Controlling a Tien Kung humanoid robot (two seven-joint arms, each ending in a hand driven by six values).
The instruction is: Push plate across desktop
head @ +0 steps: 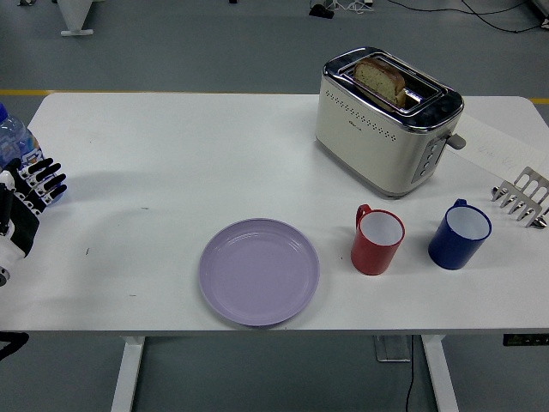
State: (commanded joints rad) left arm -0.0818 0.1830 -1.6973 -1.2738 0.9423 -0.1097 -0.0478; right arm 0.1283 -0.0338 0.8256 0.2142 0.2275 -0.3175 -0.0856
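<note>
The lilac plate [259, 271] lies flat near the front edge of the white table [171, 154], a little left of the middle, with nothing on it and nothing touching it; the left hand [26, 199] is at the table's left edge, well apart from the plate, its dark fingers [47, 180] spread and loose, holding nothing; just behind the hand stands a water bottle [12, 139], partly cut off by the picture's edge; to the right of the plate stands a red mug [377, 239], and further right a blue mug [460, 233], apart from each other; behind them sits a cream toaster [388, 120] with a slice of bread [380, 79] in one slot; a metal rack [521, 197] lies at the right edge.
</note>
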